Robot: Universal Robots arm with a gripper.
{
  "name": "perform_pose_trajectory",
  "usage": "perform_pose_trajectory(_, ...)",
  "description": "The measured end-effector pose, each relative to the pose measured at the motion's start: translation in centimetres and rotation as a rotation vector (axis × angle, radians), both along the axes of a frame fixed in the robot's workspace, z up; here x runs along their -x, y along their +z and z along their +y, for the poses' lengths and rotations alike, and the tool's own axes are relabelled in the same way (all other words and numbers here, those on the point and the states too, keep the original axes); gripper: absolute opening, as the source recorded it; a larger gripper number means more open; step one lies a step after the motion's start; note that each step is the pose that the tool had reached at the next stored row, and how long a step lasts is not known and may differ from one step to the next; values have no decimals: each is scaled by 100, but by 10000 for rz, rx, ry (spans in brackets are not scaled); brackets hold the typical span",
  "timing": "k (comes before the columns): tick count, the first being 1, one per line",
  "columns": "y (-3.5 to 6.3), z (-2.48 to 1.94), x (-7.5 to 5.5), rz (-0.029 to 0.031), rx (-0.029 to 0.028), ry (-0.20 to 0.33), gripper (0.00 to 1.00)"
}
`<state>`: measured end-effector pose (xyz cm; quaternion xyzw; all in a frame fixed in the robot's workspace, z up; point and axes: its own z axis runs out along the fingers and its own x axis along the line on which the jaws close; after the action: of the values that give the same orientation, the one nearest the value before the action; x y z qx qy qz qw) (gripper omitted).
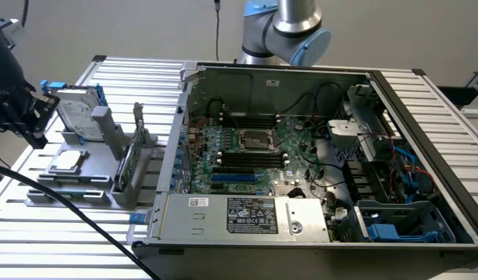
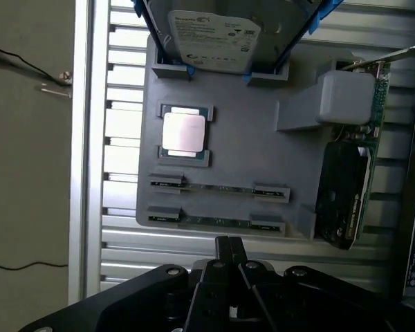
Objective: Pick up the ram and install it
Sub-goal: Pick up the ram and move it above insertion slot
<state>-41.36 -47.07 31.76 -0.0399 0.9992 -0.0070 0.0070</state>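
— Over the slatted table, where do you stand?
— Beside the open computer case, above the gray holder. My gripper hangs empty, fingers pressed together.
— And the ram?
— The ram sits on edge in the holder slot nearest me, with a second stick just beside it and the processor beyond.
— What could go wrong?
— I judge closed fingers would strike that thin edge rather than straddle it. A skewed grip could jam the stick against its end blocks.
— The surroundings?
— Ribbed aluminium underneath, grey floor with loose cables, a pale wall.
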Motion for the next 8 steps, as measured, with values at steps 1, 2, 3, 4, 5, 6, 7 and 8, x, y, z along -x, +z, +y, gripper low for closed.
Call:
perform_pose_trajectory(1, -11, 0, 1, 2, -1, 180, 11)
perform_pose_trajectory(2, -22, 0, 1, 1, -1, 359, 11)
perform_pose_trajectory(3, -33, 0, 1, 1, -1, 550, 11)
perform_pose_trajectory(4, -44, 0, 2, 1, -2, 729, 11)
perform_pose_trajectory(5, -53, 0, 1, 1, -1, 908, 11)
perform_pose_trajectory(6, -63, 0, 1, 1, -1, 1089, 11)
perform_pose_trajectory(7, -73, 0, 2, 2, -1, 1267, 11)
perform_pose_trajectory(8, -83, 0, 1, 1, -2, 1448, 11)
